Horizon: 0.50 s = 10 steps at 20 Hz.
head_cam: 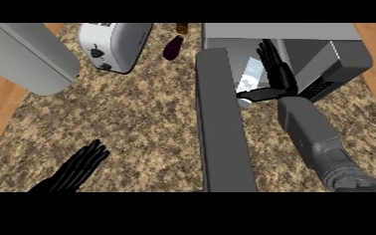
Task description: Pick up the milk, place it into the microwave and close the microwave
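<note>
The milk carton [249, 77], white and pale blue, stands tilted in the mouth of the microwave [334, 55] at the upper right. The microwave's dark grey door [220, 129] is swung wide open toward me and partly hides the carton's left side. My right hand [277, 74] reaches into the opening just right of the milk. Its fingers are straight along the carton's side and its thumb [255, 94] points left across the carton's lower part. Whether the hand touches the carton I cannot tell. My left hand [73, 172] rests open at the lower left, holding nothing.
A silver toaster [114, 45] stands at the back left of the speckled counter [147, 119]. A dark purple eggplant [173, 49] lies between the toaster and the microwave. A large grey rounded object [33, 57] fills the far left.
</note>
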Each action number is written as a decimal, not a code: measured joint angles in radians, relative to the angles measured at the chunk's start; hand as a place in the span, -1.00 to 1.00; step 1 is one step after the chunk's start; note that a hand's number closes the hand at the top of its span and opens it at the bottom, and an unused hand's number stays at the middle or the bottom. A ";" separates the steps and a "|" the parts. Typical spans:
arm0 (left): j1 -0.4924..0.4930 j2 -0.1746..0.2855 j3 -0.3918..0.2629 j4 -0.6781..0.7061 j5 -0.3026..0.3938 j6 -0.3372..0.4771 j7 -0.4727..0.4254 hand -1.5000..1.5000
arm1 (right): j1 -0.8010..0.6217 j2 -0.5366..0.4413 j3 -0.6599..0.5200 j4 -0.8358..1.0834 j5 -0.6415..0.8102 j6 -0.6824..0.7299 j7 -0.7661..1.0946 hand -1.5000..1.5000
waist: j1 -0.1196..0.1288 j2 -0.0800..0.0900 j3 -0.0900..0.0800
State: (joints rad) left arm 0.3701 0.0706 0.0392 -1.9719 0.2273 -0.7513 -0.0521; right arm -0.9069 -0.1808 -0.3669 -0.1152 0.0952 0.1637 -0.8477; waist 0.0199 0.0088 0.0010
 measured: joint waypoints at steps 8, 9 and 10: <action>-0.083 -0.044 -0.077 0.110 -0.171 0.043 -0.058 1.00 | 0.209 0.066 0.054 -0.079 0.011 0.052 -0.057 -1.00 | -0.034 -0.015 -0.002; -0.097 -0.048 -0.079 0.132 -0.186 0.049 -0.070 1.00 | 0.234 0.064 0.062 -0.098 0.013 0.052 -0.056 -1.00 | -0.038 -0.016 -0.002; -0.108 -0.052 -0.094 0.141 -0.203 0.066 -0.074 1.00 | 0.265 0.063 0.070 -0.114 0.015 0.050 -0.057 -1.00 | -0.042 -0.018 -0.003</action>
State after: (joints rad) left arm 0.2621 0.0182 -0.0544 -1.8304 0.0246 -0.6857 -0.1260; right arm -0.6422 -0.1175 -0.2971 -0.2293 0.1104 0.2142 -0.9050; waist -0.0222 -0.0089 -0.0016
